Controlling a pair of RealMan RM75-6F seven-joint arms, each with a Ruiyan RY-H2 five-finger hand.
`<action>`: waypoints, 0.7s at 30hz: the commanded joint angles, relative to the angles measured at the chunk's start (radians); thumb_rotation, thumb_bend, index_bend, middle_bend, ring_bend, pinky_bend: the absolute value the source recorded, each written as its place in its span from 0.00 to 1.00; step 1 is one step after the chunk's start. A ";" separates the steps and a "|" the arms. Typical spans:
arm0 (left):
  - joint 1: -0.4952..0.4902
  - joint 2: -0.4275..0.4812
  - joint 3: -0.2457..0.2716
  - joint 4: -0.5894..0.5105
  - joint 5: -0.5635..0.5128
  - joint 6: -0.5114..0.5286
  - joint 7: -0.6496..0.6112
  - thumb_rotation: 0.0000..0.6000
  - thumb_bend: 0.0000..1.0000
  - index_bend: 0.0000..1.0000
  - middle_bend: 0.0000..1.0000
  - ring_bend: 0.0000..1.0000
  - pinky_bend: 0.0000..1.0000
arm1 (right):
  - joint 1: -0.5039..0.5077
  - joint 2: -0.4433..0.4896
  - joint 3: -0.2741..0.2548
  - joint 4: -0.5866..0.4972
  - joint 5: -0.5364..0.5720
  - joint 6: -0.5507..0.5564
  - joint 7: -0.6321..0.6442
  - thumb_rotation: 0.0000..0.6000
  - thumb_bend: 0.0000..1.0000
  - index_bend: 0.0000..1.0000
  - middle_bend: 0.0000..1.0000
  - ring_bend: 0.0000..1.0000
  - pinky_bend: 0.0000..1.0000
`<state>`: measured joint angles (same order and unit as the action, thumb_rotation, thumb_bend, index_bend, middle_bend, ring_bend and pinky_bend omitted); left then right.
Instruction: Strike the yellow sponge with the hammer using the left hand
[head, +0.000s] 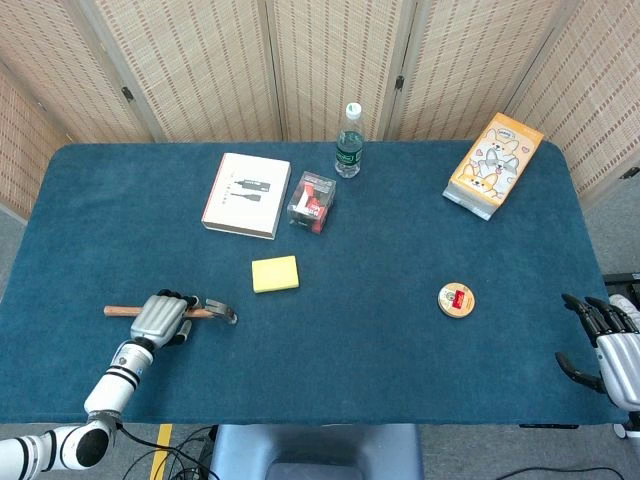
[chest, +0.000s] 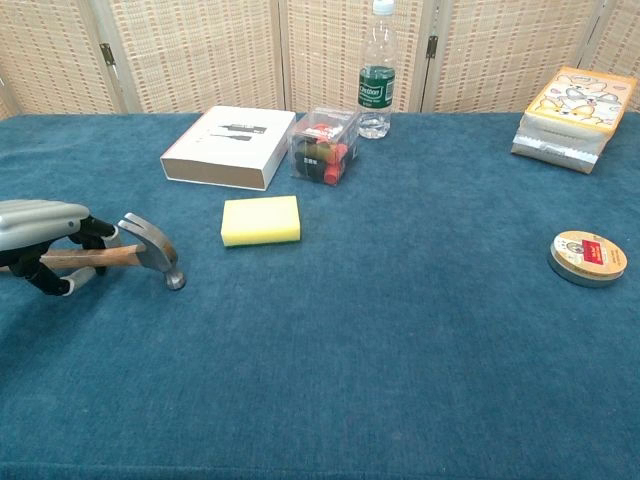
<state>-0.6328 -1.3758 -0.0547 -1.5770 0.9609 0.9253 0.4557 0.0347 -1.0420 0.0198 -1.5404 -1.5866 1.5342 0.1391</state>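
The yellow sponge (head: 275, 273) (chest: 260, 220) lies flat on the blue table, left of centre. The hammer (head: 215, 311) (chest: 150, 252) has a wooden handle and a steel head, and lies to the sponge's front left with its head toward the sponge. My left hand (head: 160, 318) (chest: 45, 240) wraps its fingers around the handle just behind the head. The head touches the cloth in the chest view. My right hand (head: 610, 345) hangs off the table's right front edge, fingers apart, holding nothing.
Behind the sponge sit a white box (head: 246, 195), a clear case of small items (head: 311, 201) and a water bottle (head: 348, 141). An orange snack bag (head: 494, 165) lies at the far right, a round tin (head: 455, 299) at the right front.
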 joint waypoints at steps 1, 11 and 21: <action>0.000 0.000 0.001 0.002 0.000 0.000 -0.004 1.00 0.60 0.38 0.45 0.32 0.23 | 0.000 0.000 0.000 -0.002 -0.001 0.001 -0.002 1.00 0.20 0.12 0.26 0.14 0.20; 0.007 -0.003 0.007 0.012 0.022 0.012 -0.031 1.00 0.61 0.45 0.52 0.37 0.23 | -0.001 0.002 0.000 -0.009 -0.001 0.001 -0.011 1.00 0.20 0.12 0.26 0.14 0.20; 0.025 -0.010 0.002 0.034 0.073 0.033 -0.099 1.00 0.67 0.55 0.63 0.47 0.26 | 0.000 0.005 0.001 -0.021 -0.002 0.000 -0.023 1.00 0.20 0.12 0.26 0.14 0.20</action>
<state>-0.6135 -1.3843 -0.0512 -1.5487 1.0191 0.9508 0.3718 0.0351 -1.0375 0.0204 -1.5607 -1.5887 1.5342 0.1166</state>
